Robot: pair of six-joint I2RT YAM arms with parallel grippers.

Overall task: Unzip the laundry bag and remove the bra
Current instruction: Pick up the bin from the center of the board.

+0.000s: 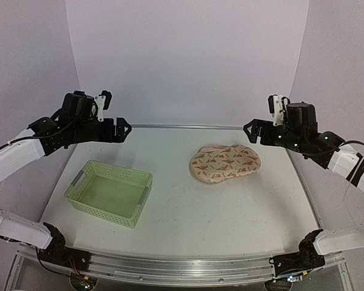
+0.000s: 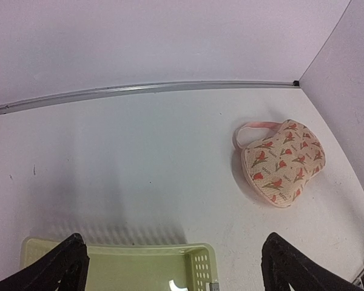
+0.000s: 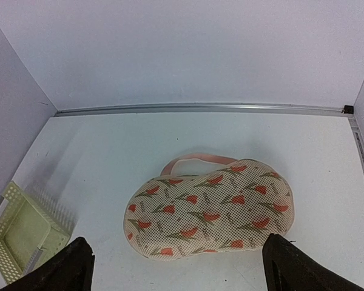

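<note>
1. Progress: the laundry bag (image 1: 225, 163) lies closed on the worktop (image 1: 188, 218), right of centre and toward the back wall, well apart from the green basket (image 1: 109, 193) at the left; no bra shows, so it is presumably inside; nothing of the task appears done.
2. Remaining: unzipping round the rim, opening the pouch, lifting the bra out; the zip pull cannot be made out.
3. Pose: both arms are raised, wrists turned inward above the back of the worktop; the left fingers (image 2: 57, 270) are spread wide and empty; the right fingers (image 3: 67, 267) are likewise apart, holding nothing, with the bag in front of them.
</note>
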